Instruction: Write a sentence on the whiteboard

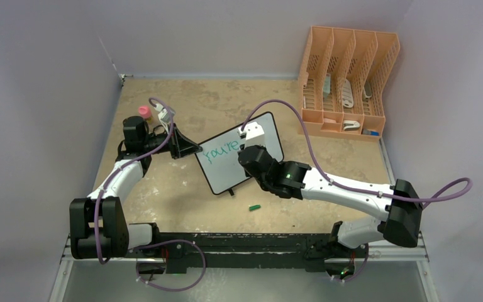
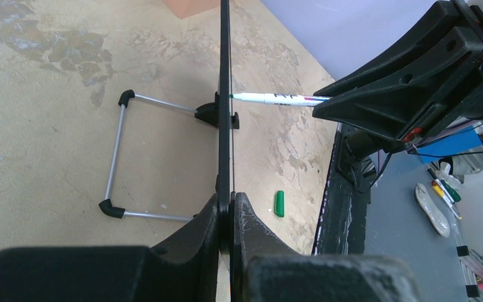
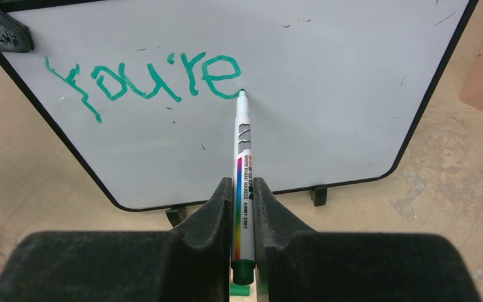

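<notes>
Green lettering (image 3: 144,78) ends at the tip of the marker (image 3: 244,151) with bare whiteboard (image 3: 327,94) to its right, the right tool (image 3: 243,189) pinching the marker lengthwise, the left tool (image 2: 228,202) clamping the board's edge.

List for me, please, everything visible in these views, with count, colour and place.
table: one, tan, beneath everything
whiteboard: one, white, black-framed, centre
lettering: one word, "You're", teal-green, on whiteboard
marker: one, white, tip against whiteboard
marker cap: one, green, lying before whiteboard
file rack: one, orange, far right
pink-capped item: one, far left
wire stand: one, silver, behind whiteboard
left gripper: one, black, clamping whiteboard's edge
right gripper: one, black, holding marker
</notes>
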`<control>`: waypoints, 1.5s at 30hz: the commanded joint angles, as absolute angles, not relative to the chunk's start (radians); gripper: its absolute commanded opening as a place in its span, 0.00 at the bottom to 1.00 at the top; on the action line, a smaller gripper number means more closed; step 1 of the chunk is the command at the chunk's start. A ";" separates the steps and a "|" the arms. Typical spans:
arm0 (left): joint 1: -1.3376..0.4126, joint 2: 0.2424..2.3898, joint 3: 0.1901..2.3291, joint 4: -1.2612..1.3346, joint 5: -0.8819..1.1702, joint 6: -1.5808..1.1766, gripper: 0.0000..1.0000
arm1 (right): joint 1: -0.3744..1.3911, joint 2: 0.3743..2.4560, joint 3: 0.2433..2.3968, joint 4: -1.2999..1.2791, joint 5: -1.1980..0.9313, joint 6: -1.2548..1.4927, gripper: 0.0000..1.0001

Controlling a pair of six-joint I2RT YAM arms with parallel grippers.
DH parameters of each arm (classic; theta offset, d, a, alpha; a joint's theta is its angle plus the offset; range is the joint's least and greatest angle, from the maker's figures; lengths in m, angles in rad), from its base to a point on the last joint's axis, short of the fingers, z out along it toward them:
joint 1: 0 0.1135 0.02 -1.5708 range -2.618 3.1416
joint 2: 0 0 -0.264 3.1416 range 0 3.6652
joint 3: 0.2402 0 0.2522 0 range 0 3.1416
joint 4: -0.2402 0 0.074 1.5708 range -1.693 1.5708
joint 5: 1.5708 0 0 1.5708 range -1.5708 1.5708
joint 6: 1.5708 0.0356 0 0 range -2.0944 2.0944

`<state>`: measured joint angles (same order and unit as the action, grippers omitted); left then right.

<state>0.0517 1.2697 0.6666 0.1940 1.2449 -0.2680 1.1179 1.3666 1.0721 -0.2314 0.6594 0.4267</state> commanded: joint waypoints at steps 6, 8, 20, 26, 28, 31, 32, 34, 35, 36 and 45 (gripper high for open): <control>0.042 1.277 0.693 0.184 1.264 -0.231 0.00 | 1.111 1.281 1.047 -0.166 0.683 0.428 0.00; 0.042 1.277 0.694 0.183 1.262 -0.230 0.00 | 1.112 1.256 1.036 -0.155 0.661 0.420 0.00; 0.043 1.277 0.698 0.170 1.253 -0.224 0.00 | 1.073 1.197 0.995 -0.177 0.673 0.389 0.00; 0.042 1.279 0.698 0.169 1.253 -0.225 0.00 | 1.034 1.164 0.968 -0.148 0.640 0.359 0.00; 0.042 1.281 0.699 0.169 1.253 -0.225 0.00 | 1.029 1.160 0.964 -0.138 0.633 0.352 0.00; 0.042 1.281 0.699 0.169 1.253 -0.225 0.00 | 1.026 1.163 0.960 -0.125 0.621 0.345 0.00; 0.041 1.281 0.698 0.169 1.253 -0.225 0.00 | 1.025 1.167 0.961 -0.123 0.618 0.345 0.00; 0.042 1.281 0.698 0.169 1.253 -0.225 0.00 | 1.024 1.172 0.966 -0.118 0.615 0.343 0.00; 0.042 1.281 0.698 0.169 1.253 -0.225 0.00 | 1.023 1.175 0.967 -0.115 0.614 0.341 0.00; 0.042 1.281 0.698 0.169 1.253 -0.225 0.00 | 1.023 1.177 0.970 -0.113 0.614 0.340 0.00; 0.042 1.282 0.697 0.172 1.256 -0.228 0.00 | 1.023 1.203 0.981 -0.107 0.603 0.337 0.00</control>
<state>0.0517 1.2751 0.6769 0.1738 1.2453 -0.2653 1.0264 1.1923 0.9600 -0.1471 0.6079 0.3527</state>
